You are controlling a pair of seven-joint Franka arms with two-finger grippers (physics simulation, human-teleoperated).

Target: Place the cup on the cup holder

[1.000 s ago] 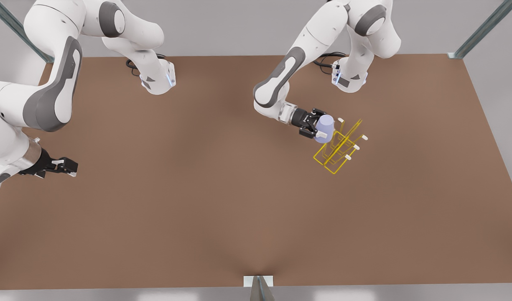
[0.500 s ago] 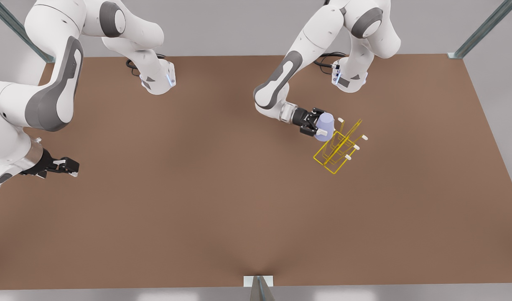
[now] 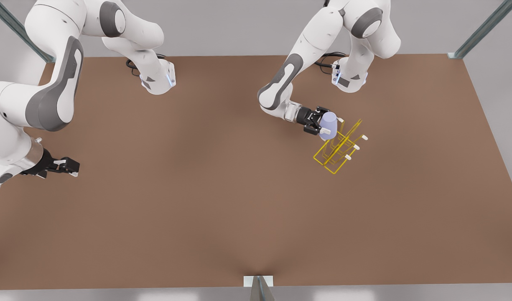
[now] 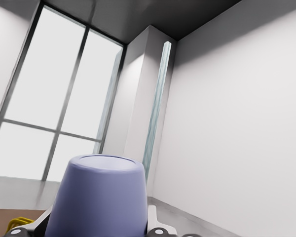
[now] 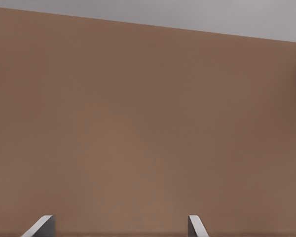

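Observation:
The lavender-blue cup (image 3: 328, 124) is held upside down in my left gripper (image 3: 325, 123), which is shut on it, on the front view's right. It hangs just above the table, touching or nearly touching the upper-left prongs of the yellow wire cup holder (image 3: 338, 151). The left wrist view has the cup (image 4: 96, 197) close up between the fingers (image 4: 155, 224), with a bit of yellow wire (image 4: 17, 223) beside it. My right gripper (image 3: 74, 167) waits open low over the table at the front view's far left, its fingertips (image 5: 42, 224) spread wide over bare board.
The brown table (image 3: 197, 200) stretches wide between the arms. Both arm bases (image 3: 157, 79) stand along its far edge. Metal frame posts (image 3: 481, 29) rise at the corners, and a small bracket (image 3: 258, 281) sits at the near edge.
My left gripper has carried the cup slightly toward the front view's right, closer onto the holder's prongs. The right arm has barely moved.

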